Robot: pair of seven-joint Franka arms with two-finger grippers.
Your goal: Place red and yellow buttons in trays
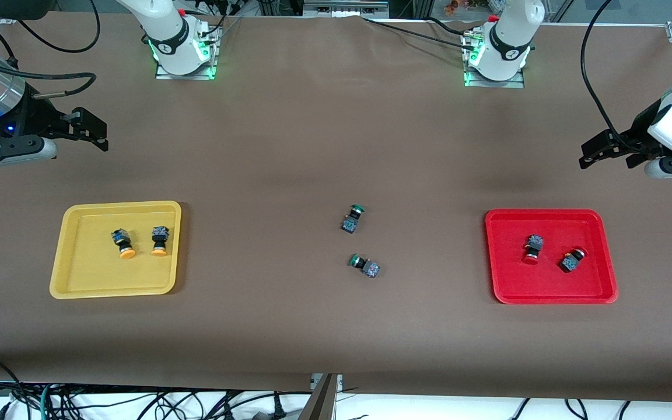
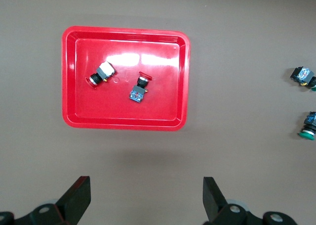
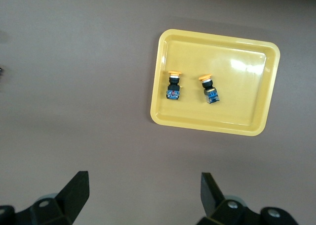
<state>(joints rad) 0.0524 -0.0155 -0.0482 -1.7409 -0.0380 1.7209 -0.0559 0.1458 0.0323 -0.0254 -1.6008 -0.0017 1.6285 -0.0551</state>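
The yellow tray (image 1: 97,274) lies toward the right arm's end of the table and holds two yellow buttons (image 1: 123,242) (image 1: 160,239). The red tray (image 1: 546,283) lies toward the left arm's end and holds two red buttons (image 1: 532,248) (image 1: 572,259). My right gripper (image 1: 95,133) is open and empty, up over bare table by the yellow tray (image 3: 247,101). My left gripper (image 1: 592,153) is open and empty, up over bare table by the red tray (image 2: 163,106). The red buttons (image 2: 101,74) (image 2: 139,89) and the yellow buttons (image 3: 173,86) (image 3: 209,90) also show in the wrist views.
Two green-capped switches (image 1: 352,219) (image 1: 365,265) lie on the brown table between the trays; they also show in the left wrist view (image 2: 302,76) (image 2: 308,126). Cables hang past the table edge nearest the front camera.
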